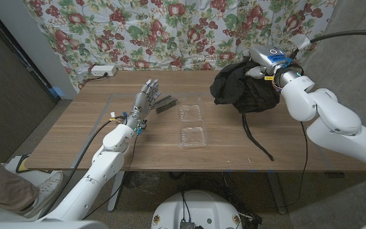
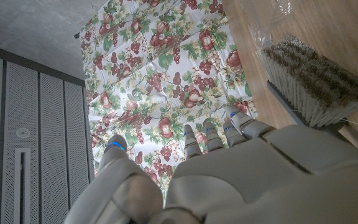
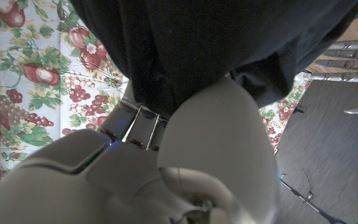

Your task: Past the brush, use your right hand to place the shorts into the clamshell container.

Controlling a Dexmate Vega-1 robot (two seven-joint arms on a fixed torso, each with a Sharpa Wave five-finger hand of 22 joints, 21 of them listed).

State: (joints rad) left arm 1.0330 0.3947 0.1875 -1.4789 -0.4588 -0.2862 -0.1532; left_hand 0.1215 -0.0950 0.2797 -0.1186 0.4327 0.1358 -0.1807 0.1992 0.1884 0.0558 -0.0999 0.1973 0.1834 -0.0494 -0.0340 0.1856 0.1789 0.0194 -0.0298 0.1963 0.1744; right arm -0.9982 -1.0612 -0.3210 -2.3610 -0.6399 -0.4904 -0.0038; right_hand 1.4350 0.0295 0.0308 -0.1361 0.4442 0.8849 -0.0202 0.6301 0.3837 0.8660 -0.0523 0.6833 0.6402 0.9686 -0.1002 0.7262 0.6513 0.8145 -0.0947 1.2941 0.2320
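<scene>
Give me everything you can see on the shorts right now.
The shorts are a dark, near-black bundle of soft, crumpled fabric, bunched rather than spread. The right hand grips them from their upper right side, at the far right part of the table. Whether the bundle's underside touches the wood cannot be told. A long dark drawstring trails from the bundle toward the table's near edge and lies on the wood. In the right wrist view the cloth drapes over the hand, showing a seam.

The shorts are between my right robot hand (image 1: 264,67) and the open container (image 1: 192,124). The brush (image 1: 166,104) and my raised left robot hand (image 1: 145,98) crowd the container's left side.
</scene>
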